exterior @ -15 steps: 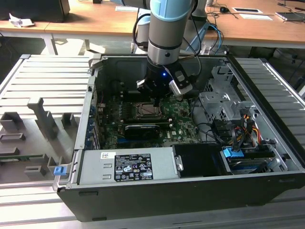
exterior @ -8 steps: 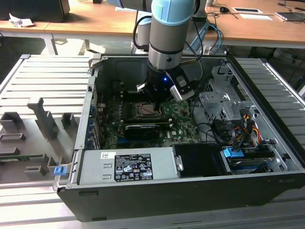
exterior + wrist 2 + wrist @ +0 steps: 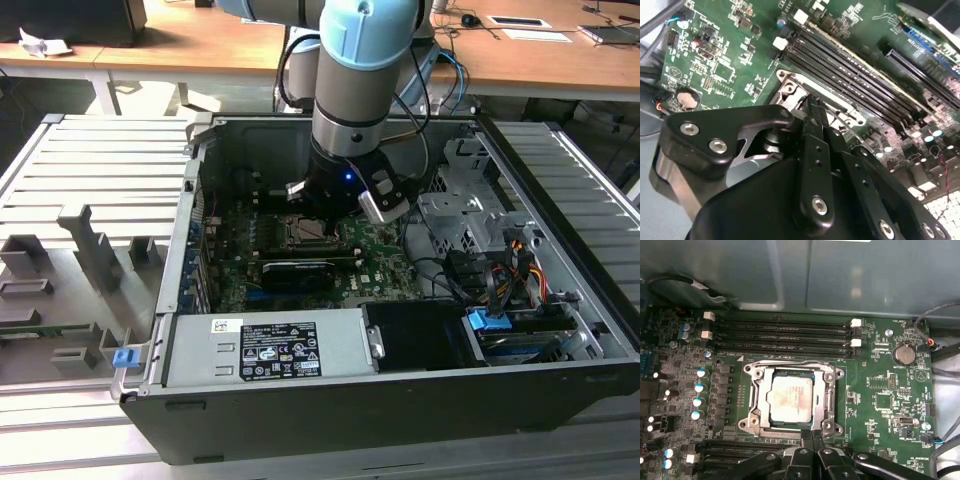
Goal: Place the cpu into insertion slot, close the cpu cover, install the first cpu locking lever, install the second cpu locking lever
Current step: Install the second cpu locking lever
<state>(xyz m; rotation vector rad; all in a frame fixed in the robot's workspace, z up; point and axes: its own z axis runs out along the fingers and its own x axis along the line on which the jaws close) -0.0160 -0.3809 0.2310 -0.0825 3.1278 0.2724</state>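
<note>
In the first wrist view the cpu (image 3: 789, 396), a square chip with a dull silvery top, lies flat in the socket on the green motherboard (image 3: 880, 405). The cpu cover (image 3: 822, 396), a thin metal frame, lies down around it. My gripper (image 3: 812, 434) is at the socket's edge with its two black fingers pressed together, tips touching the frame's rim. The second wrist view has the gripper (image 3: 812, 104) low against the socket's corner (image 3: 788, 90). In the exterior view the gripper (image 3: 322, 220) hangs inside the open computer case, right over the socket (image 3: 300, 232).
Black memory slots (image 3: 785, 335) run beside the socket, a round battery (image 3: 904, 354) sits farther off. In the exterior view a long black card (image 3: 298, 272) lies just in front of the socket, the power supply (image 3: 265, 350) nearer still. Drive cage (image 3: 470, 215) and cables (image 3: 500, 275) crowd that view's right.
</note>
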